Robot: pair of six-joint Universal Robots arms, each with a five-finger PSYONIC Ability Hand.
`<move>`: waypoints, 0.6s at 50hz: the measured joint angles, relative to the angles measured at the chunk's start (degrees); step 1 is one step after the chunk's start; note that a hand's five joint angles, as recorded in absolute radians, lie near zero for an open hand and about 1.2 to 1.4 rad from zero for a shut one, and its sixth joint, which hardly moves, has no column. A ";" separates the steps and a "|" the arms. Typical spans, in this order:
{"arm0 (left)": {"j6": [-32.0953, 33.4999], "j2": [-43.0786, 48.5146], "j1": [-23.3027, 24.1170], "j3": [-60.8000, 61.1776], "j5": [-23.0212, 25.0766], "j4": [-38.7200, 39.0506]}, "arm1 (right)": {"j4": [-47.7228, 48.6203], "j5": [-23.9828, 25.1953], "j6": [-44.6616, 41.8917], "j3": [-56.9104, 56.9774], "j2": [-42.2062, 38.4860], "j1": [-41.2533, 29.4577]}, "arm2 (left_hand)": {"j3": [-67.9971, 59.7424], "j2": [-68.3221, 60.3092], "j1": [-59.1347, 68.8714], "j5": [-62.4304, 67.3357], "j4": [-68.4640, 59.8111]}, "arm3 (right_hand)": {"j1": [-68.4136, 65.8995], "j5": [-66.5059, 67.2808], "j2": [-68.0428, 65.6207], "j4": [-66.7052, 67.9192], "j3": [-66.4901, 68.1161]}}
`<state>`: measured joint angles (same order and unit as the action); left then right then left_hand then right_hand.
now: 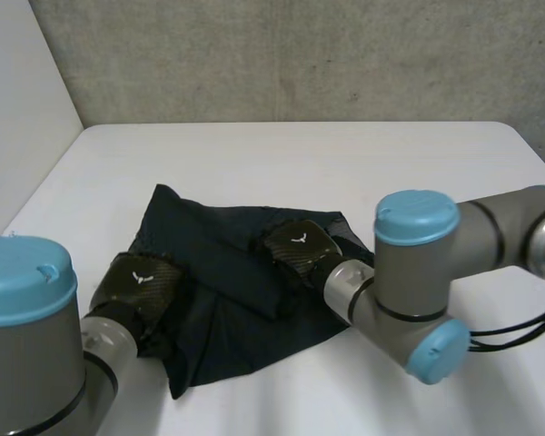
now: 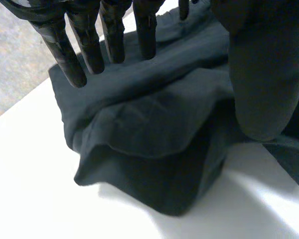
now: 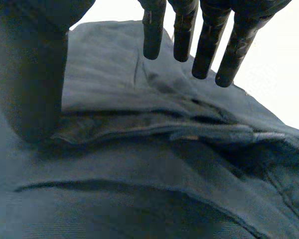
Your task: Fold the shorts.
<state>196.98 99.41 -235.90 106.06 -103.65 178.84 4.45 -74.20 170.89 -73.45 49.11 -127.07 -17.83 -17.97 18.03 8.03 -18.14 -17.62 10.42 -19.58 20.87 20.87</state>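
the shorts [image 1: 227,309] are a thin, dark navy woven cloth, matte and limp, lying crumpled in a rough, uneven heap on the smooth white table [image 1: 282,163], nearer the robot than the far edge. one point of the cloth sticks out toward the far left, and another hangs toward the near edge.

in the left wrist view the fabric [image 2: 149,139] is doubled into soft rounded folds, with a thick rolled lip at its outer edge. in the right wrist view it [image 3: 139,169] lies in flat layered bands with stitched seams and a hem-like strip running across.

the left hand [image 1: 138,289], glossy black with a woven carbon look, hovers just over the near left part of the shorts. its fingers [image 2: 65,55] are straight and spread, tips above the cloth, thumb apart from them, so it is released.

the right hand [image 1: 295,247] sits on the middle of the heap. its fingers [image 3: 209,45] are straight too, the thumb is set down on the cloth beside them, and nothing is clasped.

the right arm [image 1: 418,272], grey with blue caps, hides the table beside the heap. behind the table is a rough grey concrete wall [image 1: 300,54].

count: one pair of shorts, two hands, two arms.
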 measured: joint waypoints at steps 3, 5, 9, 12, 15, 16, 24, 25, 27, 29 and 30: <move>0.01 -0.05 0.03 1.15 0.02 -0.13 | -0.08 -1.43 -0.35 3.03 -3.21 -0.62 | 0.00 0.00 0.00 0.00 0.00 | -13.48 13.49 -16.65 14.50 14.57; 0.01 -0.02 0.03 1.46 0.03 -0.13 | -0.05 -1.70 -0.41 3.86 -3.98 -0.74 | 0.00 0.00 0.00 0.00 0.00 | -23.69 23.75 -28.48 25.48 25.63; 0.00 0.09 0.02 2.16 0.12 -0.04 | 0.57 -2.90 -0.47 7.22 -6.00 -0.96 | 0.00 0.00 0.00 0.00 0.00 | -36.59 42.77 -46.20 44.22 43.49; -0.01 0.06 0.03 2.30 0.52 0.00 | 2.95 -6.05 -0.52 11.70 -6.65 -0.80 | 0.00 0.00 0.00 0.00 0.00 | -38.53 45.79 -47.60 46.51 46.77; -0.02 0.01 0.10 2.30 1.01 0.02 | 5.29 -9.02 -0.79 15.27 -7.03 -0.29 | 0.00 0.00 0.00 0.00 0.00 | -38.53 46.02 -47.59 46.51 47.05; -0.02 -0.05 0.20 2.29 1.31 0.02 | 7.30 -11.27 -1.25 18.07 -7.54 0.48 | 0.00 0.00 0.00 0.00 0.00 | -38.53 46.02 -47.59 46.51 47.05; -0.02 -0.28 1.49 2.17 2.10 0.07 | 16.65 -18.07 -9.29 32.23 -14.11 7.83 | 0.00 0.00 0.00 0.00 0.00 | -32.15 38.56 -39.03 38.00 38.15; -0.02 -0.29 1.68 2.14 2.12 0.08 | 17.33 -18.35 -11.29 33.91 -15.48 8.65 | 0.00 0.00 0.00 0.00 0.00 | -20.32 27.46 -26.18 26.53 26.61; -0.02 -0.33 2.03 2.05 2.13 0.09 | 18.06 -18.61 -15.29 36.33 -17.95 9.80 | 0.00 0.00 0.00 0.01 0.00 | -1.34 6.82 -6.34 6.02 6.19; 0.00 -0.38 2.30 1.94 2.13 0.10 | 18.10 -18.57 -17.56 36.60 -18.82 10.29 | 0.00 0.00 0.00 0.01 0.00 | 4.01 -1.89 2.68 -2.73 -3.09; 0.01 -0.41 2.41 1.87 2.13 0.10 | 18.05 -18.53 -18.09 36.29 -18.81 10.40 | 0.00 0.00 0.00 0.02 0.00 | 4.01 -1.89 2.68 -2.73 -3.09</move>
<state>196.99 99.00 -233.49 107.94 -101.52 178.94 22.50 -92.73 152.81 -37.17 30.29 -116.68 -17.83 -17.97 18.03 8.05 -18.14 -13.61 8.53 -16.91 18.15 17.77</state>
